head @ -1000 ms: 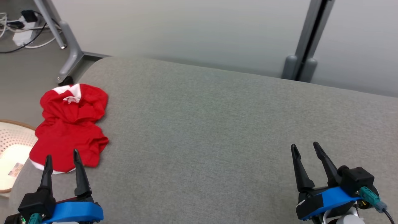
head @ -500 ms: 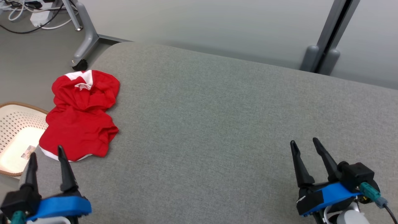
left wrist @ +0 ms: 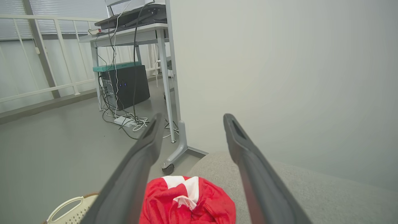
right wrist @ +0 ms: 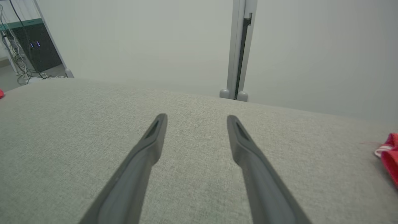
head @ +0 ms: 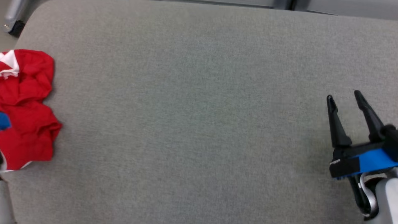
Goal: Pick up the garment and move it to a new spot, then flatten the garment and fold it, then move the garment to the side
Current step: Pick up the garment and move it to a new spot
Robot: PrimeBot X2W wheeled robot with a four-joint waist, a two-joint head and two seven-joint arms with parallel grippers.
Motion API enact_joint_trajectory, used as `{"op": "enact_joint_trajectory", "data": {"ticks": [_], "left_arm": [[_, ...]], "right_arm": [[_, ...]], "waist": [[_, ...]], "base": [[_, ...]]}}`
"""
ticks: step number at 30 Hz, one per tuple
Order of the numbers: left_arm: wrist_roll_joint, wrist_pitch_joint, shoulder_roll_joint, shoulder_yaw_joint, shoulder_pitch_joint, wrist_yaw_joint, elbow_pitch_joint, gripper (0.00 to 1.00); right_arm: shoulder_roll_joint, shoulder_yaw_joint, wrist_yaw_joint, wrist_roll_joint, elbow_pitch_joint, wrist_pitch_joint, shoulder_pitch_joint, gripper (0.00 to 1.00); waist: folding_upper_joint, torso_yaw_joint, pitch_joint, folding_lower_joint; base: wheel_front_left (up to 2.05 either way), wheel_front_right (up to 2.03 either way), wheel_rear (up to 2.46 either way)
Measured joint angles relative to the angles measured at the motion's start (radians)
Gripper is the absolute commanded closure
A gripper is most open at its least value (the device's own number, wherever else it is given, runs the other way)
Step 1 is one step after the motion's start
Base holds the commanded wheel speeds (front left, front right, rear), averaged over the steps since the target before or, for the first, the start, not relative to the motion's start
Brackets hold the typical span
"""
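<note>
The garment (head: 26,109) is a crumpled red shirt with white trim, lying at the left end of the grey padded surface (head: 199,124). In the left wrist view my left gripper (left wrist: 192,117) is open and hovers above the garment (left wrist: 186,202), which lies low between its fingers, untouched. A blue bit of that gripper's mount (head: 3,121) shows at the left edge of the head view. At the right, my right gripper (head: 343,95) stands open over bare grey fabric with nothing between its fingers (right wrist: 196,116).
A pale perforated basket (left wrist: 65,208) sits on the floor left of the garment. Beyond it stand a desk leg on a castor (left wrist: 169,168), cables and a dark computer case (left wrist: 124,85). A piece of red cloth with a white edge (right wrist: 390,155) lies at the right edge of the right wrist view.
The head camera has tilted down and swung right, so the garment now sits at the picture's left edge. My left gripper's fingers have left the head view. Both grippers stay open.
</note>
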Motion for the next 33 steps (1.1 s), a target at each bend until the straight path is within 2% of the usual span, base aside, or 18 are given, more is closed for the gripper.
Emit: {"op": "enact_joint_trajectory", "data": {"ticks": [4,10,15,22,30,31,32,33], "left_arm": [[-0.014,0.030,0.065,0.011,-0.099,-0.011,0.086,0.00],[-0.034,0.104,0.116,0.010,-0.221,-0.018,0.276,0.00],[-0.046,0.182,0.137,0.004,-0.270,-0.016,0.449,0.00],[-0.075,0.318,0.132,-0.002,-0.293,-0.018,0.655,0.00],[-0.106,0.416,0.146,-0.002,-0.343,-0.039,0.776,0.00],[-0.109,0.421,0.149,-0.002,-0.348,-0.046,0.785,0.06],[-0.114,0.419,0.151,-0.002,-0.348,-0.049,0.792,1.00],[-0.115,0.418,0.154,-0.003,-0.349,-0.055,0.798,1.00]], "right_arm": [[-0.026,-0.023,0.000,-0.003,-0.062,0.021,-0.015,0.00],[-0.049,-0.052,0.000,-0.005,-0.135,0.045,-0.011,0.00],[-0.059,-0.063,0.000,-0.002,-0.167,0.054,-0.008,0.00],[-0.061,-0.069,0.000,-0.002,-0.176,0.055,-0.003,0.00],[-0.060,-0.060,0.000,0.000,-0.168,0.054,-0.005,0.00],[-0.060,-0.059,0.000,0.000,-0.167,0.053,-0.006,0.00],[-0.058,-0.057,0.000,0.000,-0.165,0.053,-0.006,0.00],[-0.057,-0.056,0.000,0.000,-0.164,0.053,-0.007,0.00]], "waist": [[0.0000,-0.034,0.077,0.0000],[0.0000,-0.061,0.157,0.0001],[0.0000,-0.073,0.192,0.0000],[0.0000,-0.077,0.206,-0.0001],[0.0000,-0.086,0.198,-0.0004],[0.0000,-0.088,0.196,-0.0004],[0.0000,-0.090,0.195,-0.0004],[0.0000,-0.092,0.193,-0.0004]], "base": [[0.00,0.00,0.00],[0.00,0.00,0.00],[0.00,0.00,0.00],[0.00,0.00,0.00],[0.00,0.00,0.00],[0.00,0.00,0.00],[0.00,0.00,0.00],[0.00,0.00,0.00]]}}
